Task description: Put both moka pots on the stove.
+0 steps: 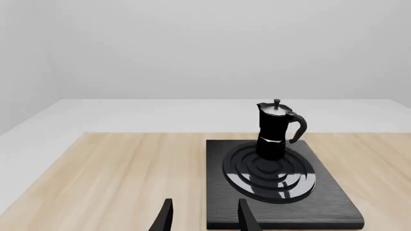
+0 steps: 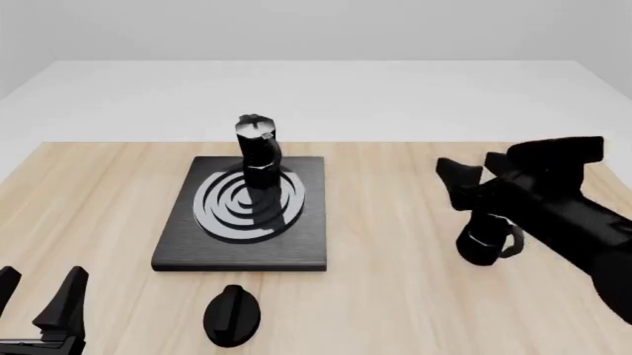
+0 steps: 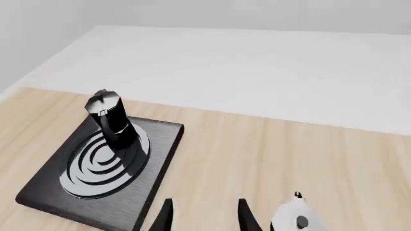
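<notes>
**Inspector A:** One moka pot (image 2: 259,151) is standing upright on the stove (image 2: 245,255), toward the far side of the ring burner (image 2: 249,208). The second moka pot (image 2: 484,240) is sitting on the bare counter (image 2: 395,296), well to the right of the stove, partly hidden behind the right arm.

**Inspector B:** Which arm is lying nearer?

**Inspector A:** The right one, clearly. The right end effector (image 3: 202,214) is hovering with its fingers parted and nothing between them; the second pot's silver lid is showing just beside it, off to the outer side rather than in the gap. The left end effector (image 2: 44,299) is resting low at the near left corner, fingers apart, holding nothing.

**Inspector B:** Room for the move?

**Inspector A:** I am judging it ample: open counter is lying between pot and stove, and the near half of the burner is free. The black knob (image 2: 232,314) is sitting near the stove's front edge, out of that path
</notes>
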